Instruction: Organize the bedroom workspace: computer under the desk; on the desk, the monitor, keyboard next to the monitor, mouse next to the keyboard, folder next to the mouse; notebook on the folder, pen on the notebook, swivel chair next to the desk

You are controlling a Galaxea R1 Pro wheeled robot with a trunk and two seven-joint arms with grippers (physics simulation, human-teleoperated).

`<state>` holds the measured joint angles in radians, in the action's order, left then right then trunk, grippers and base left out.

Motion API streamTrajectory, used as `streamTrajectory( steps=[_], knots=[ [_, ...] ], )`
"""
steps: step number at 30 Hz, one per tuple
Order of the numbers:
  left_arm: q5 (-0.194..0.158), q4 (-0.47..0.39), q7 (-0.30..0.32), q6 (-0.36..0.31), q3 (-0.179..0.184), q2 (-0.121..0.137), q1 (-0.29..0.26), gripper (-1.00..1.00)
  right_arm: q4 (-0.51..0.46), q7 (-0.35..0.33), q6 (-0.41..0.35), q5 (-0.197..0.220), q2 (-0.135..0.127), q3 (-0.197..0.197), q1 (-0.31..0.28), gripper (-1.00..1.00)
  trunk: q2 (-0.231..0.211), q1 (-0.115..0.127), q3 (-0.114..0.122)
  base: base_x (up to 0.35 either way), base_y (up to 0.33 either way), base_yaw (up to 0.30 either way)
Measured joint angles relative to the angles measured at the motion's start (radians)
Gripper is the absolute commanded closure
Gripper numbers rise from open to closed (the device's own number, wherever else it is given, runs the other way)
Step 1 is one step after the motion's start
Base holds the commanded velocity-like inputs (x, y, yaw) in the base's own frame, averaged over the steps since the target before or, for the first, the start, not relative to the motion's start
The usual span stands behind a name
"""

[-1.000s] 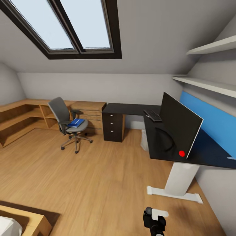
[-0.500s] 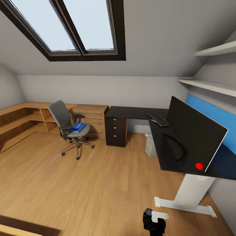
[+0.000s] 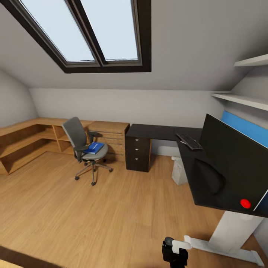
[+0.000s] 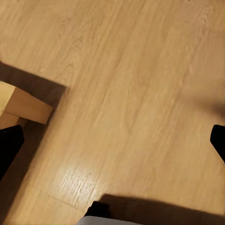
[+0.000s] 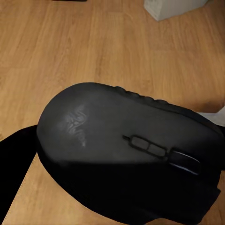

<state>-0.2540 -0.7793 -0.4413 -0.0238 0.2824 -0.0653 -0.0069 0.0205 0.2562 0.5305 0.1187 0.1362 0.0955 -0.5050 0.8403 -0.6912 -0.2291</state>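
Note:
My right gripper (image 3: 175, 256) hangs low at the front, shut on the dark oval mouse (image 5: 122, 145), which sits close up in the right wrist view. My left gripper (image 4: 112, 145) is open over bare plank floor. The black desk (image 3: 156, 131) runs along the right. On it stand the black monitor (image 3: 230, 160) with its red dot and, further back, the keyboard (image 3: 190, 141). The grey-white computer (image 3: 179, 172) stands under the desk. Left of the desk is the grey swivel chair (image 3: 79, 136), with the blue folder (image 3: 93, 147) on its seat. The notebook is out of view; a pen lies beside the keyboard.
Black drawers (image 3: 138, 153) with silver knobs close the desk's far end. An oak drawer unit (image 3: 109, 136) and low oak shelving (image 3: 26, 139) line the back left wall. The desk's white pedestal foot (image 3: 223, 247) lies near my right gripper. A wooden furniture corner (image 4: 26, 107) is beside my left gripper.
The whole view has shifted: the camera has moved forward, and the desk and monitor now sit nearer and further right. Chair, folder and keyboard stay in place. The mouse stays in my right gripper.

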Motion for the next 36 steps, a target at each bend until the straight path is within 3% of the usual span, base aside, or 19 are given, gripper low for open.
streamTrajectory(
  steps=[18, 25, 36],
  knots=[
    [0.000, 0.000, -0.001, -0.001, 0.000, 0.000, 0.000, -1.00, -0.001, 0.000, 0.001, 0.000, -0.001, -0.001, 0.000, 1.00, -0.126, 0.069, 0.057, 0.318, 0.000, 0.011],
    [0.000, 0.001, -0.001, -0.002, 0.000, 0.000, 0.000, -1.00, -0.001, -0.001, 0.051, -0.001, -0.003, -0.001, 0.015, 1.00, -0.175, 0.096, 0.079, 0.327, 0.000, 0.000],
    [0.000, 0.002, -0.001, -0.003, 0.000, 0.000, 0.000, -1.00, 0.000, -0.002, 0.055, 0.001, -0.001, 0.001, 0.017, 1.00, -0.252, 0.139, 0.114, 0.327, 0.000, 0.000]
  ],
)
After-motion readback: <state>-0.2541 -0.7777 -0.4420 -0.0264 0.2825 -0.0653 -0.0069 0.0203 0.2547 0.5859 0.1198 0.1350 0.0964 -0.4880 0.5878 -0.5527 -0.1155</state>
